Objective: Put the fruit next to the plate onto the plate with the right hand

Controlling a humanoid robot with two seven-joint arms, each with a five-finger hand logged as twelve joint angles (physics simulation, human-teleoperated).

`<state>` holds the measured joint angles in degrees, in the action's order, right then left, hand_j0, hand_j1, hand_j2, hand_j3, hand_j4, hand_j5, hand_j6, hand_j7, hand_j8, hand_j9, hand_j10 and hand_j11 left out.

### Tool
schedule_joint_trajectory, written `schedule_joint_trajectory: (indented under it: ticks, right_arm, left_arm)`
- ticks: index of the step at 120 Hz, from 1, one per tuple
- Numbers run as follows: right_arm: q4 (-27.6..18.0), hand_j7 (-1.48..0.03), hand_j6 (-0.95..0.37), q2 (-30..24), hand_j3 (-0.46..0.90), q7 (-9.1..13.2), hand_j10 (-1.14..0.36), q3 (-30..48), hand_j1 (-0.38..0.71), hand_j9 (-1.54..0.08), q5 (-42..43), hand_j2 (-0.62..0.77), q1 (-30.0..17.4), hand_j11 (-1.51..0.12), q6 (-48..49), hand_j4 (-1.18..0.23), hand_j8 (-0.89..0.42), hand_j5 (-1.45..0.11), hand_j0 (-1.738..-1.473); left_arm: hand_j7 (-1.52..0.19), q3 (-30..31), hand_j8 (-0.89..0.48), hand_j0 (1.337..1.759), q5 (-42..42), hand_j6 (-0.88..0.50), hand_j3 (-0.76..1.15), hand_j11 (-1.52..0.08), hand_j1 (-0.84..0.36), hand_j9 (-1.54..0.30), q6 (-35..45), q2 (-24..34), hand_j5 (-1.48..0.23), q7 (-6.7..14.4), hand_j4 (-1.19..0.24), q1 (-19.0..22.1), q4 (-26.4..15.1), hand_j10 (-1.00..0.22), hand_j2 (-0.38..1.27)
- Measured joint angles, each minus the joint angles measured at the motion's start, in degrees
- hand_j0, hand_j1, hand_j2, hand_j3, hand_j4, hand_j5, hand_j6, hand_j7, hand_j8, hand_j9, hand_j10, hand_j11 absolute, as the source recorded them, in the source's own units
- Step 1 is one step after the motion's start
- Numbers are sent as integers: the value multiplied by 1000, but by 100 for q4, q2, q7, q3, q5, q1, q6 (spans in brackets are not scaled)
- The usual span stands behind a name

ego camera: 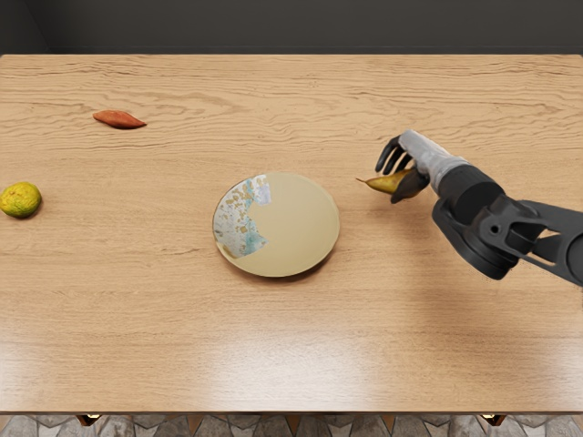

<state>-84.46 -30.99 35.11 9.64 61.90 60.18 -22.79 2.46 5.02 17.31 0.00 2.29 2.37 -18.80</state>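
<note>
A round cream plate (296, 228) with a mottled blue-and-white patch on its left part lies in the middle of the wooden table. To its right, a small yellow-brown pear-like fruit (385, 182) with a thin stem pointing left sits inside my right hand (400, 171). The dark fingers curl over and around the fruit, shut on it. The fruit is a short way off the plate's right rim, low over the table; whether it touches the wood cannot be told. The right arm comes in from the right edge.
A yellow-green round fruit (20, 199) lies at the far left edge. A reddish-orange elongated item (118, 119) lies at the back left. The table's front edge runs along the bottom of the view.
</note>
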Motion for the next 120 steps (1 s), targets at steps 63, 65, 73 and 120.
schedule_joint_trajectory:
  ticks: [63,65,73,120]
  right_arm:
    - [0,-962,-606,744,0,-4,-513,655,314,-982,-153,346,117,-980,704,-719,-509,-1002,-1657]
    - [0,-963,-604,772,0,-4,-511,660,313,-982,-156,338,122,-979,714,-718,-507,-1003,-1657]
    - [0,-963,-604,886,0,-4,-507,672,315,-978,-160,336,131,-975,755,-719,-504,-1003,-1657]
    - [8,-963,-692,1531,0,-7,-478,604,414,-969,-176,535,16,-954,854,-719,-484,-1003,-1658]
  left_arm:
    - [-6,0,-5,1658,0,-5,0,-6,343,-6,0,0,-6,2,-5,-1,0,-5,1]
    - [-6,0,-5,1658,0,-5,0,-6,343,-6,0,0,-6,2,-5,0,0,-5,1]
    - [-6,0,-5,1658,0,-5,0,-6,343,-6,0,0,-6,2,-5,0,1,-5,1]
    - [-6,1,-5,1658,0,-5,0,-6,343,-6,0,0,-6,1,-5,-1,0,-5,1]
